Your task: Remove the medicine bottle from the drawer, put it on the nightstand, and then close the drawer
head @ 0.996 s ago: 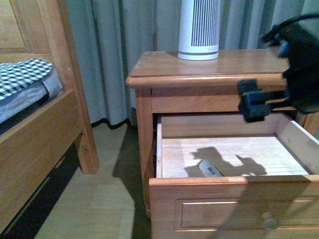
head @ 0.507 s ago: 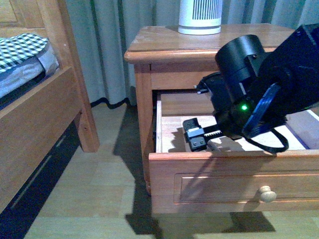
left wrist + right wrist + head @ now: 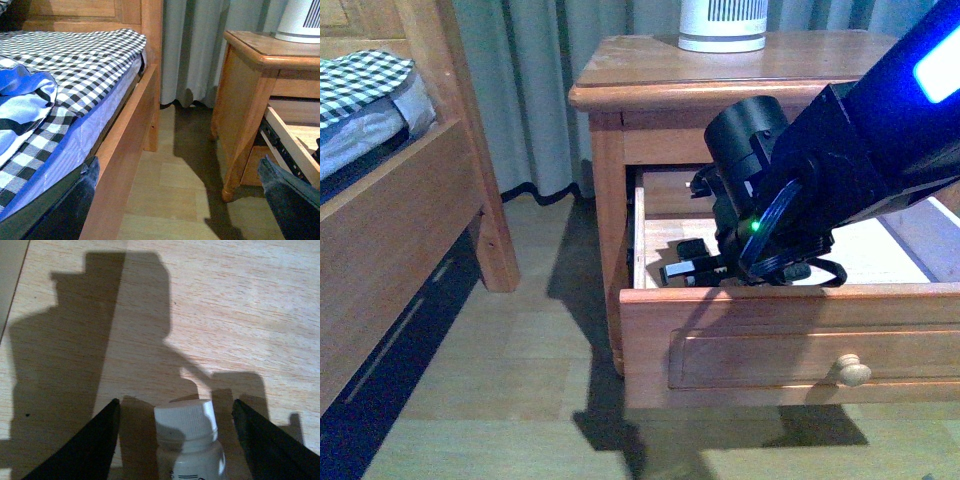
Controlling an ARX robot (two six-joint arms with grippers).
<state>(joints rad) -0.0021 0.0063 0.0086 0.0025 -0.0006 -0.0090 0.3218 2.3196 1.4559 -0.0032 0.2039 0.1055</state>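
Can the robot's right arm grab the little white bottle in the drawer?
Probably yes: the small white plastic medicine bottle lies on the pale wooden drawer floor, inside the open right gripper, nothing blocking.

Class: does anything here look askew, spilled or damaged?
Only the bottle: it lies on its side on the drawer floor, capped, between the tips of the open right claw. Nothing looks spilled or broken.

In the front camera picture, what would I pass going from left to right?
Orange-brown wooden bed frame → grey-green pleated curtain → right arm's black claw → round pale wooden drawer knob.
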